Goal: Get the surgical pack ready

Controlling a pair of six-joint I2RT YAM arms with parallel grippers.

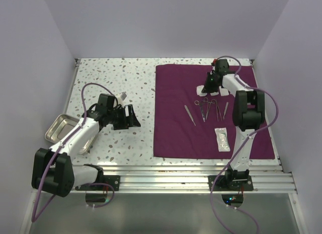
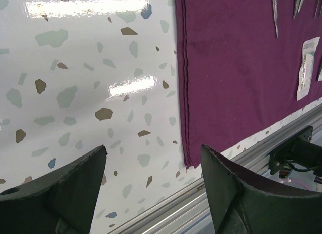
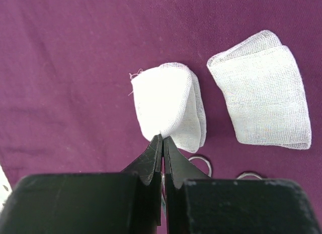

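Top external view is showing the surgical pack (image 1: 171,113) lying flat over the right half of the table (image 1: 115,75). The right gripper (image 3: 162,138) is pinching a gauze pad (image 3: 168,105) by its near edge. So thin a hold could be slipping, or snagging the cloth beneath. The left gripper (image 2: 153,149) is hanging released near the pack's left hem, leaving it room.

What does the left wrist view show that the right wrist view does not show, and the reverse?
Only left wrist: the open left gripper over the speckled table, and a sealed packet. Only right wrist: the right gripper shut on a gauze pad, a second gauze pad beside it. Both: the purple cloth.
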